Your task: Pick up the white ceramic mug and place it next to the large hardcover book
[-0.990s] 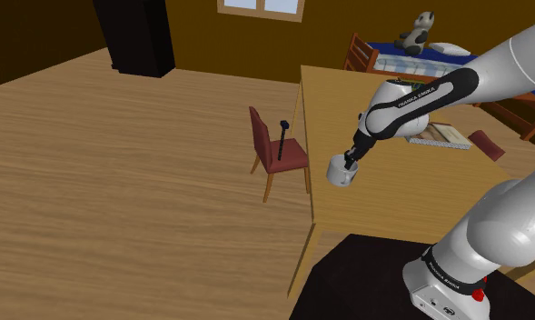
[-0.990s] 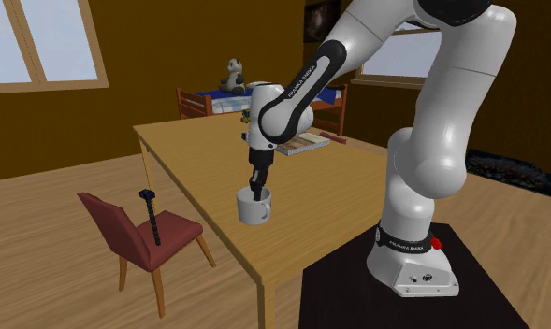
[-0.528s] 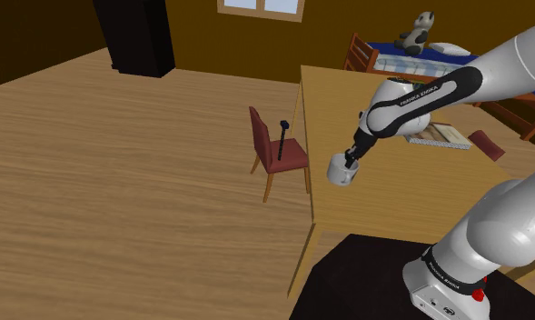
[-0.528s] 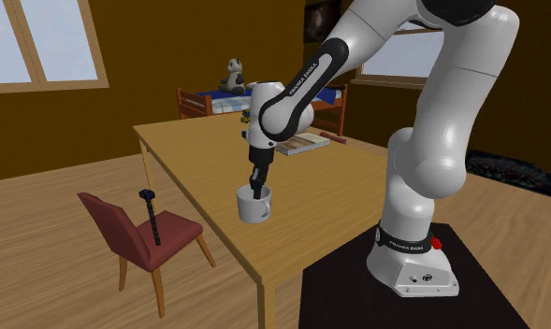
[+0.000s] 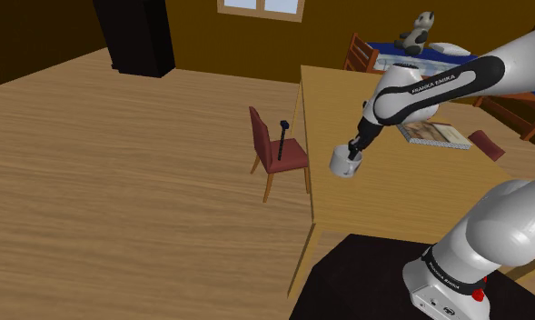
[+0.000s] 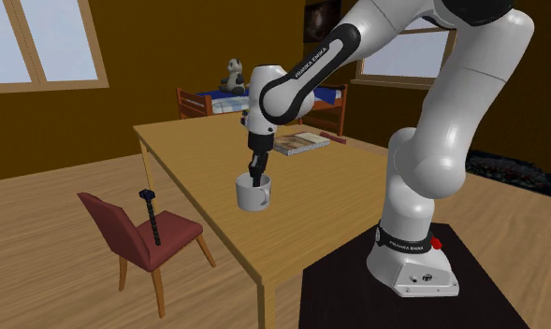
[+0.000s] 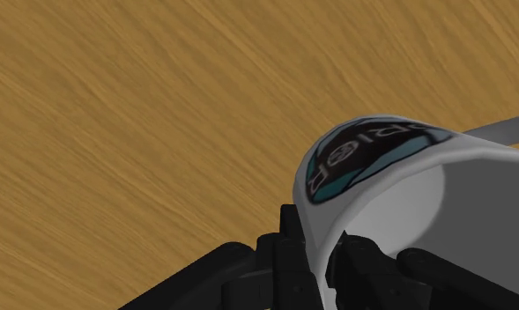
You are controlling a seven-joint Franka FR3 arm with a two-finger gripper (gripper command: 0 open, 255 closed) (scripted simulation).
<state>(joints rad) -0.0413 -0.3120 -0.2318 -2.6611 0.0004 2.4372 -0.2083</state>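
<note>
The gripper [image 6: 254, 180] pinches the wall of the white mug [image 6: 253, 196] at its rim, one finger inside and one outside, with the mug upright over the wooden table [image 6: 189, 150], well apart from the book [image 6: 301, 143] lying flat on the same tabletop.

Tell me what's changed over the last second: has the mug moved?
Yes. The hand, still shut on the white mug at its rim, has carried it slightly up, seemingly just off the table, as the arm's elbow drew back. Nothing was newly grasped or released. The book, the red chair and the black tool leaning on it stayed put.
</note>
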